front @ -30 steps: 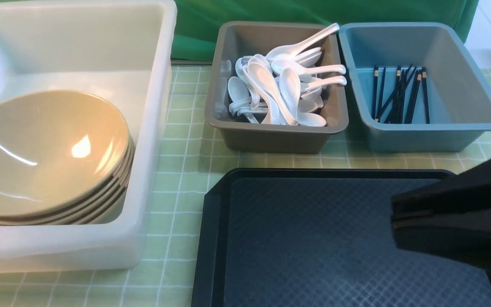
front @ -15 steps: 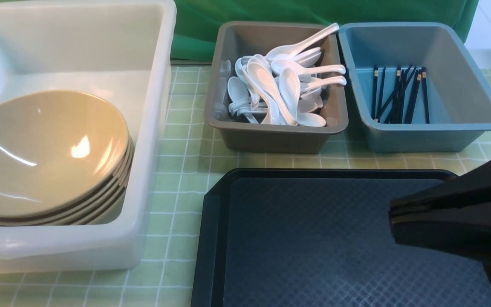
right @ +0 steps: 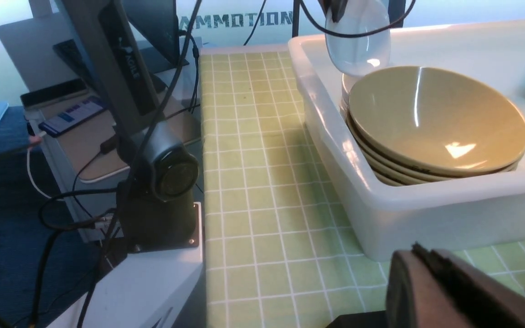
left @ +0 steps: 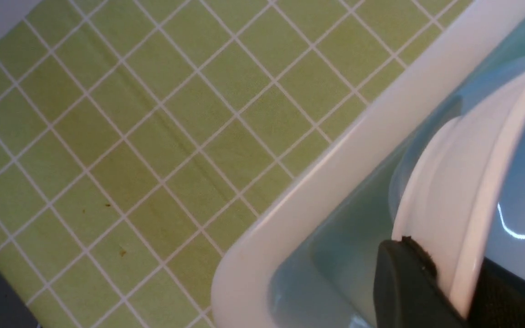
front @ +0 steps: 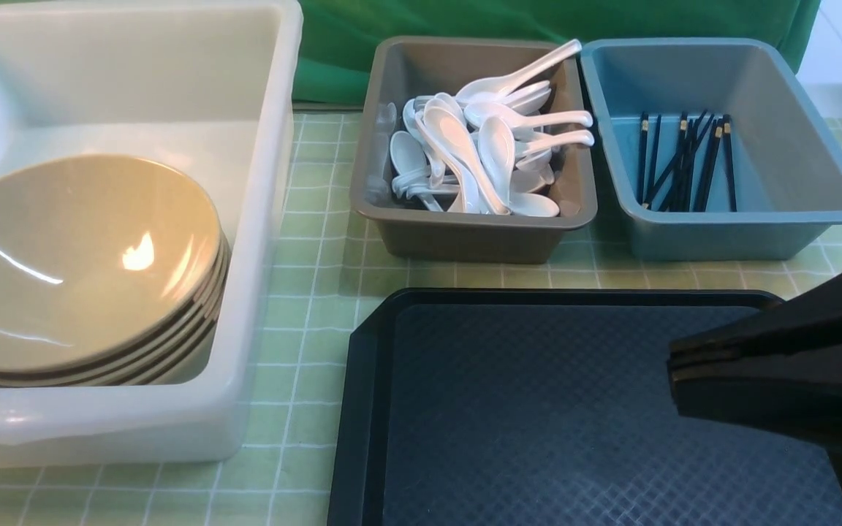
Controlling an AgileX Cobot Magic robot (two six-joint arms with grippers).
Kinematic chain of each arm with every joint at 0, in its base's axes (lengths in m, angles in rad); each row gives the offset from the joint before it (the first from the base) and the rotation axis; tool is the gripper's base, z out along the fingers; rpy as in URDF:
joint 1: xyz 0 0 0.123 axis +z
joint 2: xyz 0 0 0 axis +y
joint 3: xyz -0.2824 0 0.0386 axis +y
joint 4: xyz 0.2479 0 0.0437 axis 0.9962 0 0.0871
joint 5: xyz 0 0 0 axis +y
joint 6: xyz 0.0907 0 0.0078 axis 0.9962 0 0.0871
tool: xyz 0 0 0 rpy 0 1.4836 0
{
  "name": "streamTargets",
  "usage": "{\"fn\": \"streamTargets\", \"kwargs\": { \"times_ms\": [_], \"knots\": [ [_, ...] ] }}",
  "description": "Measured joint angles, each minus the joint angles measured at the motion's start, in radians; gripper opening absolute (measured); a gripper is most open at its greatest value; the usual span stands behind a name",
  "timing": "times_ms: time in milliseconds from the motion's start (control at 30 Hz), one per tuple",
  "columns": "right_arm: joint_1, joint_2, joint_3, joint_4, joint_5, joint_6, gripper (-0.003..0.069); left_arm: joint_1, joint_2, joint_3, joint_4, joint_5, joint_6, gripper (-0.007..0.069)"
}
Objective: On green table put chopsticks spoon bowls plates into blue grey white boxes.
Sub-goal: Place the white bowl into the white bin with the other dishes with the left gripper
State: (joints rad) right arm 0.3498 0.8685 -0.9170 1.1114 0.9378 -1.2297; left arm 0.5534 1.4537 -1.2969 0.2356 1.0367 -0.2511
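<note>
Right pincer (front: 673,380) closed on nothing, above black tray (front: 538,409). Left pincer (left: 431,291) clamped on white plate (left: 454,191) over white box (front: 260,219). Tan bowls (front: 85,270) stacked in that box; spoons (front: 479,146) in grey box (front: 465,234); chopsticks (front: 684,161) in blue box (front: 816,175); all on green worktop (front: 319,292).

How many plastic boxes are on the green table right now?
3: the white box at left holding stacked bowls, the grey box in the middle with spoons, the blue box at right with chopsticks.
</note>
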Motion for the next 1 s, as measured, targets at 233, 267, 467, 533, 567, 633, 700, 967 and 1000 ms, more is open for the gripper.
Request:
{"fn": "streamTargets", "kwargs": {
  "times_ms": [233, 267, 467, 533, 567, 633, 700, 967, 1000],
  "knots": [
    [0.0, 0.0, 0.0, 0.003, -0.011, 0.021, 0.0029, 0.0, 0.098, 0.0, -0.067, -0.022, 0.006, 0.0017],
    [0.0, 0.0, 0.0, 0.003, -0.012, 0.027, 0.003, 0.0, 0.109, 0.0, -0.079, -0.022, 0.012, 0.0019],
    [0.0, 0.0, 0.0, 0.004, -0.012, 0.043, 0.0038, 0.0, 0.119, 0.0, -0.092, -0.029, 0.022, 0.011],
    [0.0, 0.0, 0.0, 0.004, -0.012, 0.051, 0.0038, 0.0, 0.119, 0.0, -0.092, -0.027, 0.022, 0.0174],
    [0.0, 0.0, 0.0, 0.004, -0.012, 0.053, 0.0038, 0.0, 0.119, 0.0, -0.092, -0.023, 0.022, 0.0206],
    [0.0, 0.0, 0.0, 0.004, -0.012, 0.054, 0.0039, 0.0, 0.119, 0.0, -0.091, -0.005, 0.018, 0.0306],
    [0.0, 0.0, 0.0, 0.004, -0.012, 0.054, 0.0042, 0.0, 0.119, -0.003, -0.089, 0.013, 0.0, 0.0393],
    [0.0, 0.0, 0.0, -0.015, -0.09, 0.062, 0.0047, -0.095, 0.071, -0.185, -0.102, 0.179, 0.059, 0.0653],
    [0.0, 0.0, 0.0, -0.023, -0.106, 0.066, 0.0047, -0.109, 0.062, -0.203, -0.111, 0.183, 0.07, 0.0653]
  ]
}}
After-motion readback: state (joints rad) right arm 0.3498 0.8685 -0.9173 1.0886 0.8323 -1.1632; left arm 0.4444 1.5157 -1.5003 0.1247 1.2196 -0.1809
